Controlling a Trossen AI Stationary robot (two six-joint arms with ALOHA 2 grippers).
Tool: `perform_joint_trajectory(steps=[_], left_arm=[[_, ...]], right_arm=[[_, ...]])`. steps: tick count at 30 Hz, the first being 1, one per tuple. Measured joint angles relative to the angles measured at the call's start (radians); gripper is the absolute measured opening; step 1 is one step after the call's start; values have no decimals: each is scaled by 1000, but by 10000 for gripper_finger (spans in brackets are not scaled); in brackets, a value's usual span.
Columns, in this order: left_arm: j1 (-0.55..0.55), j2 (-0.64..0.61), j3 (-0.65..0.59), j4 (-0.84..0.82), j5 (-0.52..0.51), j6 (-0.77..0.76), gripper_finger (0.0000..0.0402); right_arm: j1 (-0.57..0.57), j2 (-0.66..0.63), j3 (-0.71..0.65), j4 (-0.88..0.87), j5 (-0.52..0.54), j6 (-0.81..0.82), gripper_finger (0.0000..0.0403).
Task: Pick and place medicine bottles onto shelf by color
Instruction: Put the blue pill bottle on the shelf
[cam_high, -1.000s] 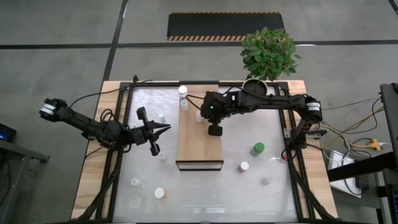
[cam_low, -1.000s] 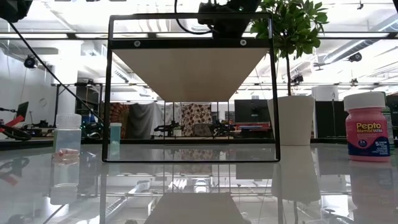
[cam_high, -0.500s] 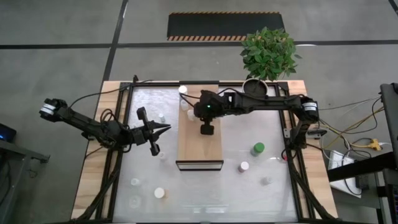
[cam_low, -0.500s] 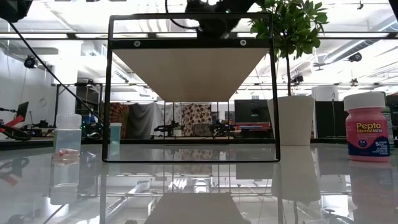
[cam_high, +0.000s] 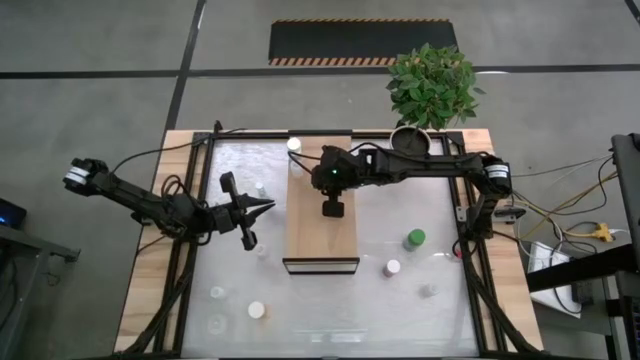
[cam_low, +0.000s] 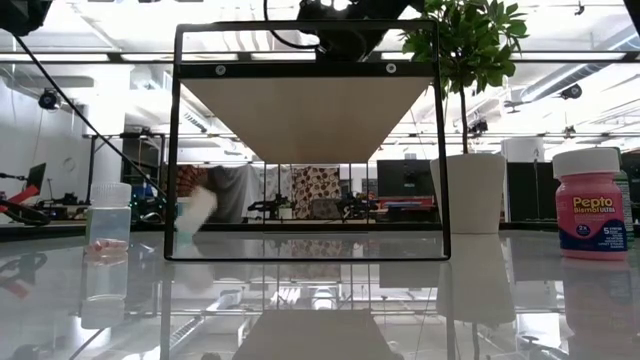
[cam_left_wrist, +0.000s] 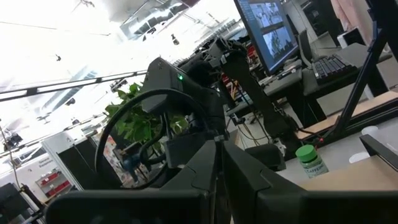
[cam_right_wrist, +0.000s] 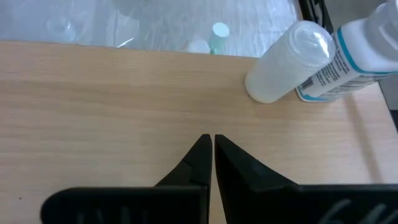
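The light-wood shelf (cam_high: 322, 235) stands on a black frame in the middle of the table. My right gripper (cam_high: 333, 209) hovers shut over the plank (cam_right_wrist: 112, 99), near its far half. Two white bottles (cam_right_wrist: 287, 64) (cam_right_wrist: 348, 59) are at the plank's far left corner (cam_high: 296, 160); the one with a blue label leans out past the edge. My left gripper (cam_high: 268, 207) is shut and waits in the air left of the shelf. A green-topped bottle (cam_high: 414, 238), a pink white-capped one (cam_low: 590, 205) and a tan-topped one (cam_high: 257, 310) stand on the table.
A potted plant in a white pot (cam_low: 468, 192) stands at the table's far right corner. More small bottles dot the glossy table top on both sides of the shelf (cam_high: 217, 292) (cam_high: 427, 290). In the low view a white bottle (cam_low: 195, 215) shows tilted by the shelf's left leg.
My right gripper moved a little toward the table's left over the shelf, then stayed put. In the low view, a tilted, blurred white bottle now shows by the shelf's left leg, where a small bottle stood upright before.
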Motion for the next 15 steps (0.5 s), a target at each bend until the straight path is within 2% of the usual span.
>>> perform_joint_trajectory(steps=[3, 7, 10, 12, 15], left_arm=[[-1, 0, -9, -5, -87, -16, 10], [1, 8, -11, -24, -333, -168, 10], [3, 12, -8, -181, -480, -319, 13], [13, 11, 18, -369, -476, -467, 21], [56, 6, 85, -720, -356, -709, 44]], right_arm=[[4, -22, 1, -72, 0, -9, 11], [34, -86, -9, -168, 0, 24, 11], [71, -149, -38, -200, -1, 48, 11], [97, -198, -67, -206, -1, 65, 11], [133, -275, -116, -210, -2, 97, 11]])
